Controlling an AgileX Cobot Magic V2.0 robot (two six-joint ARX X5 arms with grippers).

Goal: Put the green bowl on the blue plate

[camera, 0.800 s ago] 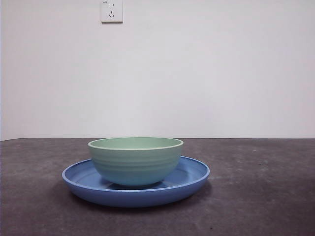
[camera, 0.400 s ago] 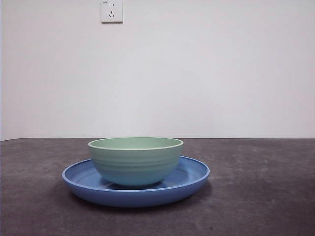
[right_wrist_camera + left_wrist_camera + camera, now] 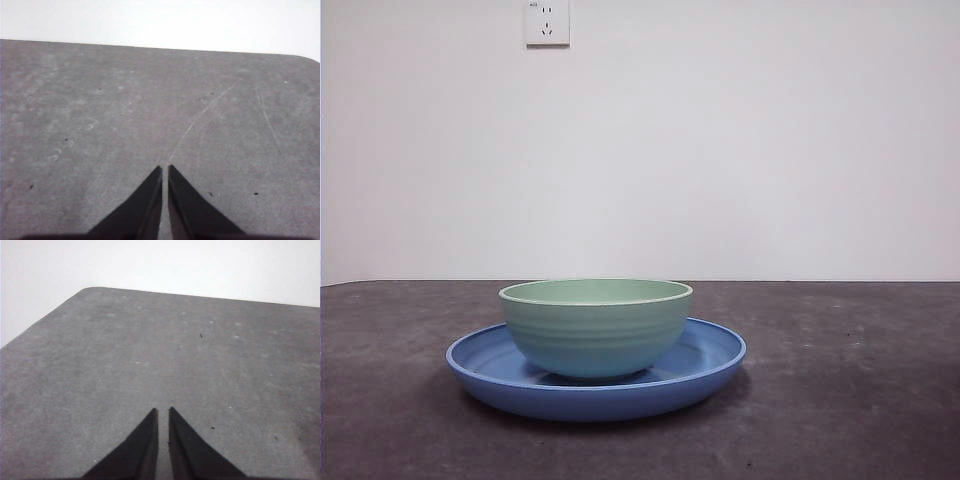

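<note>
I see the green bowl (image 3: 596, 328) in pale mint with faint horizontal ridges and a lighter rim — the blue plate (image 3: 715, 362) is a smooth medium blue. The table (image 3: 860, 400) reads as mottled dark grey, the wall (image 3: 740, 150) plain off-white, the socket (image 3: 547, 22) white. My left gripper (image 3: 163, 412) and right gripper (image 3: 165, 170) are both black.
</note>
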